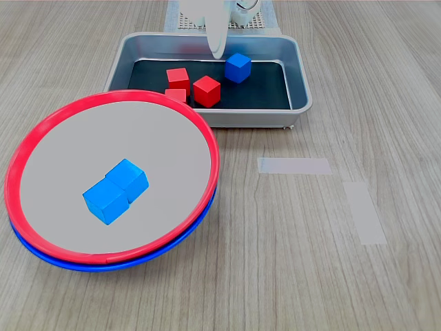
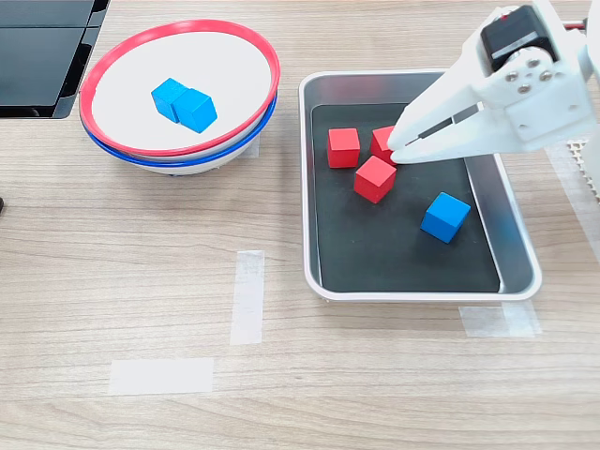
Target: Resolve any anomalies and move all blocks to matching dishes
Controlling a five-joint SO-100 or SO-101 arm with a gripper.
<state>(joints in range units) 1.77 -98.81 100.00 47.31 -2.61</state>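
In the grey tray (image 2: 514,246), the landmark here, lie three red blocks and one blue block (image 2: 445,217): a red one (image 2: 343,147) toward the stacked dishes, a second (image 2: 375,178) near the tray's middle, and a third (image 2: 382,141) partly hidden by the gripper (image 2: 401,150). The gripper hangs beside that third block, its tips drawn nearly together and empty, probably lined up to pick a red block.

Away from the tray on the wooden surface (image 2: 375,375), the red-rimmed dish (image 2: 178,150) is nested on top of the blue-rimmed dish (image 2: 192,163), so only a blue crescent shows below it. Two blue blocks (image 1: 116,190) sit touching in the red-rimmed dish, the wrong colour for it; this stacking looks like the anomaly to fix.

The tray's raised walls hem in the blocks, so lifting upward is the clear way out. Bare surface below the tray, marked with tape strips (image 2: 247,295), leaves room to separate the dishes.
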